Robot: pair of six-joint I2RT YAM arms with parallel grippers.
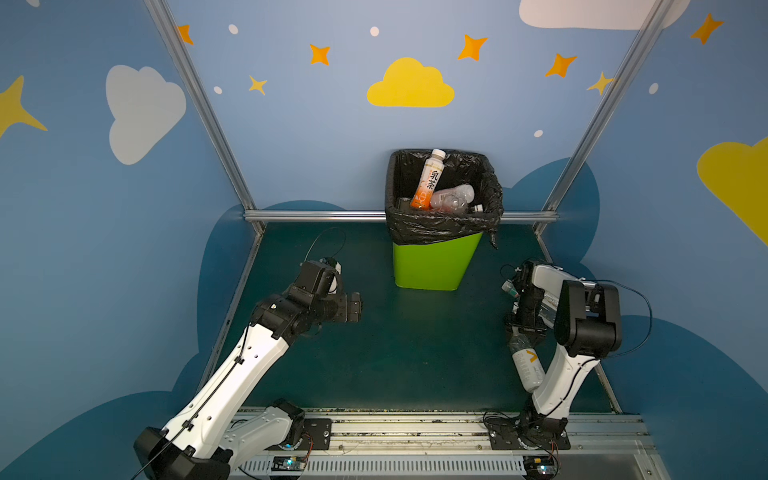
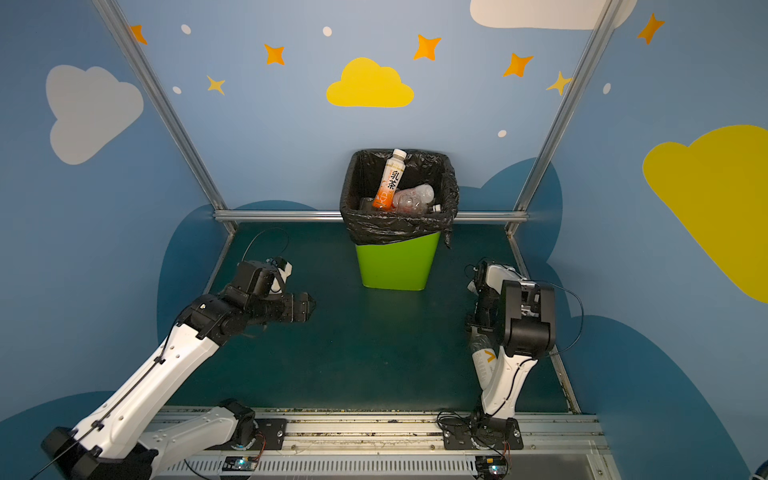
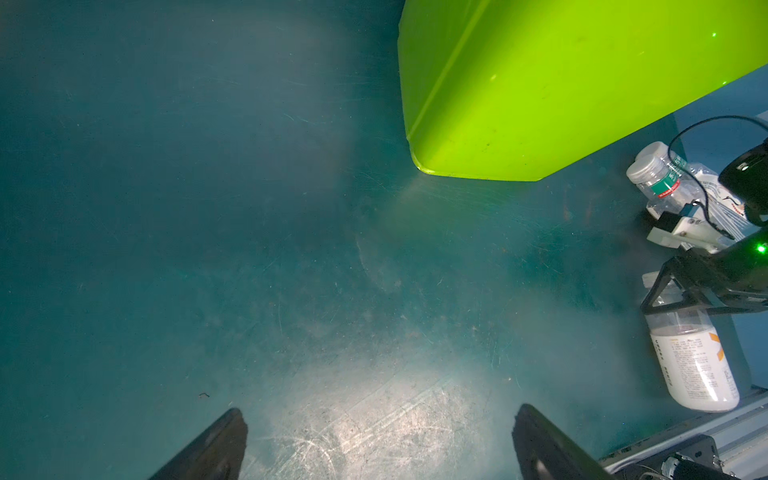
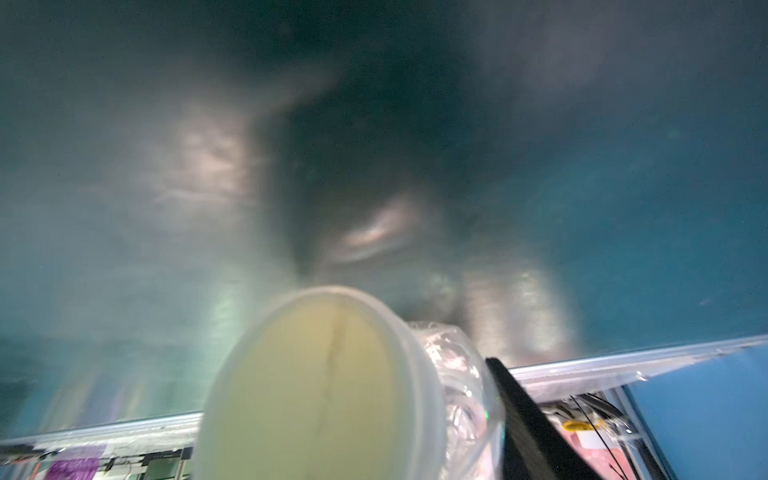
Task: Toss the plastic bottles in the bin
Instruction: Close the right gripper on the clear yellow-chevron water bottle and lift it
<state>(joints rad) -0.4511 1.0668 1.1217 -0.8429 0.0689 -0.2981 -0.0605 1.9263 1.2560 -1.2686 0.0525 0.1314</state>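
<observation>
Clearly: orange bottle (image 1: 428, 183) in bin (image 1: 432, 266) reads 乳茶; white bottle (image 3: 690, 370) bears chevron.

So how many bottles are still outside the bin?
3, all at the table's right edge: a white-labelled bottle in front, a green-labelled bottle farther back, a clear bottle beside it. The right arm may hide others.

Booth walls (image 1: 316, 137) painted sky blue, carrying flat decals: a yellow cloud (image 1: 409, 85), a pale grey cloud (image 1: 141, 112), orange stars (image 1: 320, 54), white dots (image 1: 374, 31), darker blue cloud shapes (image 1: 552, 195) low down. Bare aluminium posts (image 1: 199, 104) and a crossbar (image 1: 316, 215) frame the corners. The bench (image 1: 415, 353) is dark teal, scuffed and scratched in the left wrist view, edged in front by a metal rail (image 1: 415, 432).
</observation>
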